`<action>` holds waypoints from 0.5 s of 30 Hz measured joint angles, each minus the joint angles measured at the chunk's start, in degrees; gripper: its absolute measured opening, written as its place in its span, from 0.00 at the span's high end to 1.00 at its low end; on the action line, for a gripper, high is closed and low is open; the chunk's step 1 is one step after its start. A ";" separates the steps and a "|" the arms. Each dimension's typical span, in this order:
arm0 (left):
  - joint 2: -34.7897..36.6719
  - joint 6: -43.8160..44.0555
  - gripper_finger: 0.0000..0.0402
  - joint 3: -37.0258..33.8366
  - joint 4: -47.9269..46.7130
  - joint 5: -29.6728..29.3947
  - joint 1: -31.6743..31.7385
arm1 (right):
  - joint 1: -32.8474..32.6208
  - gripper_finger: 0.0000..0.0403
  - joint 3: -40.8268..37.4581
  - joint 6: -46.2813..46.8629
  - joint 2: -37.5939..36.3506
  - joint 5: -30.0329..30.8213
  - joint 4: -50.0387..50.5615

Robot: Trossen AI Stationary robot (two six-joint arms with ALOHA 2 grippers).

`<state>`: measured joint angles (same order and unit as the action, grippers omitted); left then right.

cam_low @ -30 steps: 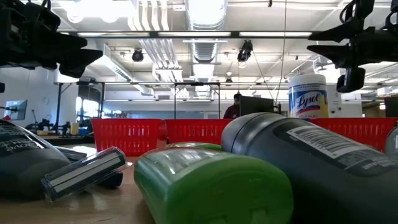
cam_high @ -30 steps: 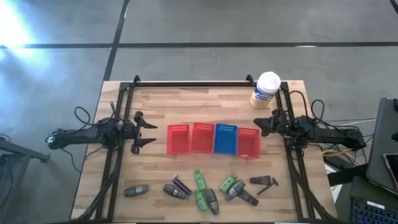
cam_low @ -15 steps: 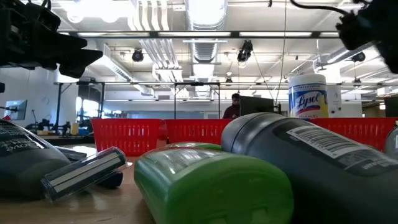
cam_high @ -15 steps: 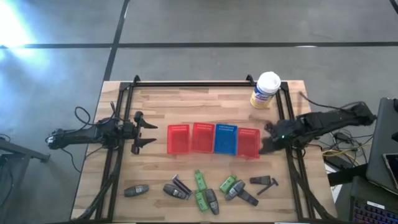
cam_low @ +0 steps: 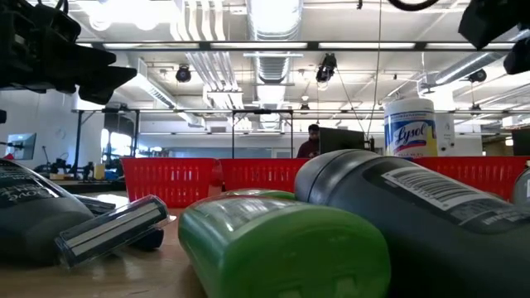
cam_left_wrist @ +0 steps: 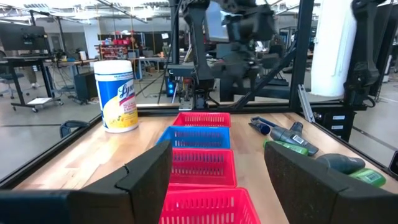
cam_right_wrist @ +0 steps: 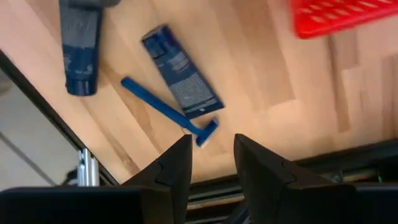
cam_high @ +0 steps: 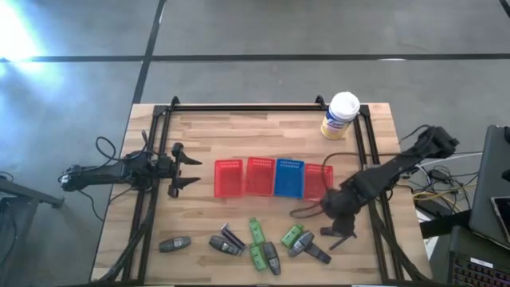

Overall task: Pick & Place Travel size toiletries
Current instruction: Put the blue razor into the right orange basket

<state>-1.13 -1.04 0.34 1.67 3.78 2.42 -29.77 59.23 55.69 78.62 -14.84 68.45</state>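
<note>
Right gripper point(cam_right_wrist: 211, 163) hangs over the blue razor point(cam_right_wrist: 168, 112) and small tube point(cam_right_wrist: 181, 73) near the table's point(cam_high: 199, 127) front right edge, fingers narrowly apart, empty, probably lining up a pick. Left gripper point(cam_high: 185, 167) waits wide open at the left edge.

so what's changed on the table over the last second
The right arm swung off its rest at the table's right edge, forward; the right gripper now hangs over the blue razor and dark blue tube, jaws slightly apart, holding nothing. The left gripper, the baskets, the canister and the toiletries stayed put.
</note>
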 joint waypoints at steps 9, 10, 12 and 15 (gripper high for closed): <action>0.00 -0.01 0.35 0.00 -0.07 -0.01 0.01 | -9.32 0.76 8.13 5.90 11.37 -3.43 -3.49; 0.00 -0.02 0.35 0.00 -0.09 -0.01 0.01 | -10.93 0.76 9.26 6.08 11.91 -3.07 -3.52; -0.02 0.00 0.35 0.00 -0.11 -0.01 0.01 | -13.82 0.77 11.09 5.88 12.73 -2.86 -3.41; -0.07 -0.02 0.35 0.00 -0.15 -0.04 -0.01 | -18.06 0.77 11.75 4.80 13.38 -0.97 -3.18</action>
<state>-1.19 -1.06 0.34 1.52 3.75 2.42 -47.83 70.98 60.50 92.00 -15.81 65.27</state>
